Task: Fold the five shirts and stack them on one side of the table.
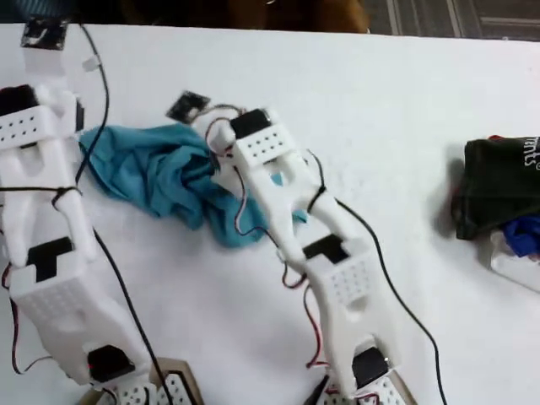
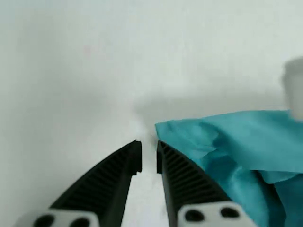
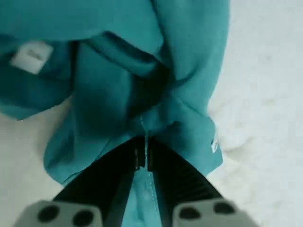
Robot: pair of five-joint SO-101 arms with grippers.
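The teal shirt (image 1: 160, 173) lies crumpled left of the worktop's (image 1: 380, 110) middle. The right gripper (image 3: 144, 142) has its jaws clamped on it, while the left gripper (image 2: 147, 144), jaws slightly apart and empty, sits beside its corner. A dark folded pile (image 1: 502, 186) at the right edge suggests the task is partway done.

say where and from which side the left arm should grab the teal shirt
The free corner of the teal shirt beside the left tool: it lies flat on bare table, clear of the bunched folds. Come from the open table side, probably low. The right tool holds a middle fold.
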